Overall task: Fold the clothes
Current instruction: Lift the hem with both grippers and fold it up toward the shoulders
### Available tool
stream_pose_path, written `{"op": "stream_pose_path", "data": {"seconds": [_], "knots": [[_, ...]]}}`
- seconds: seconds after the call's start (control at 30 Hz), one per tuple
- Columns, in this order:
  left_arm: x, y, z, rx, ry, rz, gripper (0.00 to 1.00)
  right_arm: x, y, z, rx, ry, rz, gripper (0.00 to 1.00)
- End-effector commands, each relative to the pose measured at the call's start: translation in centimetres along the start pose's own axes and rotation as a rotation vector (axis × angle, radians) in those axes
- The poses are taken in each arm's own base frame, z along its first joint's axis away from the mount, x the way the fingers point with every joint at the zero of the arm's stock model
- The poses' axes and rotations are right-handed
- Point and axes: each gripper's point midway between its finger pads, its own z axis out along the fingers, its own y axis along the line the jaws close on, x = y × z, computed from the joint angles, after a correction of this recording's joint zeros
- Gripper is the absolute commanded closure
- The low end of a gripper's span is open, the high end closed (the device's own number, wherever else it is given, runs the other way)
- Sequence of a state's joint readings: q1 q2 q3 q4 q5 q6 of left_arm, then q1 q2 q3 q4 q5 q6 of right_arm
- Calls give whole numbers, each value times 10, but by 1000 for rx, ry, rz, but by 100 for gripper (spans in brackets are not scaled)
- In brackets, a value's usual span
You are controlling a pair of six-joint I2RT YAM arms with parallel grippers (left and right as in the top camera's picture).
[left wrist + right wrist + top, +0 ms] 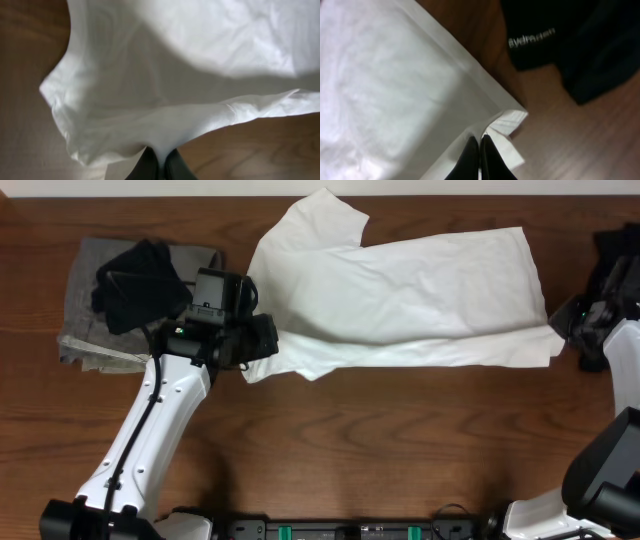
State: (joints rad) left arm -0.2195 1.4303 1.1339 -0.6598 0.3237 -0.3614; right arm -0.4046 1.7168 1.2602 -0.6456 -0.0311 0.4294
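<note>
Your T-shirt [400, 290] lies stretched left to right across the bench, nearer the far edge than the near one. Your left hand [160, 162] is clenched on a pinch of cloth at the shirt's left end. Your right hand [479, 152] is clenched on the hem corner at its right end, close to the bench's right edge. Expect the cotton to be light and limp, quick to sag or wrinkle between the two grips, so hold it taut. Hems and corners should give the surest hold. Mind the black garment [570, 45] just beside that right corner, and the grey pile [85, 310] by the left edge.
</note>
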Motion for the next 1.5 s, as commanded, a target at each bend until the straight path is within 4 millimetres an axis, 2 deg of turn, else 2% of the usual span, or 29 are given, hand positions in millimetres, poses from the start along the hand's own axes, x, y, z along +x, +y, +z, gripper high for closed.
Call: {"op": "stream_pose_path", "data": {"seconds": [0.0,0.33,0.53,0.7,0.93,1.07,1.3,1.47], "knots": [[-19,4,-6,-45,-73,21,94,-6,9,8,-10,-14,-5,99],[-41,21,12,-124,-137,19,94,-9,40,42,-75,-50,-123,99],[-50,29,30,-145,-145,10,94,-17,55,44,-115,-96,-143,99],[-62,37,31,-160,-186,-3,94,-24,60,43,-129,-126,-160,99],[-83,29,28,-127,-268,13,94,-28,63,42,-138,-145,-161,99],[-88,28,32,-118,-284,18,94,-25,62,46,-133,-134,-162,99],[-89,37,62,-128,-261,14,94,-12,58,70,-114,-85,-166,99],[-101,39,84,-119,-291,49,94,-4,63,93,-117,-74,-217,99]]}}
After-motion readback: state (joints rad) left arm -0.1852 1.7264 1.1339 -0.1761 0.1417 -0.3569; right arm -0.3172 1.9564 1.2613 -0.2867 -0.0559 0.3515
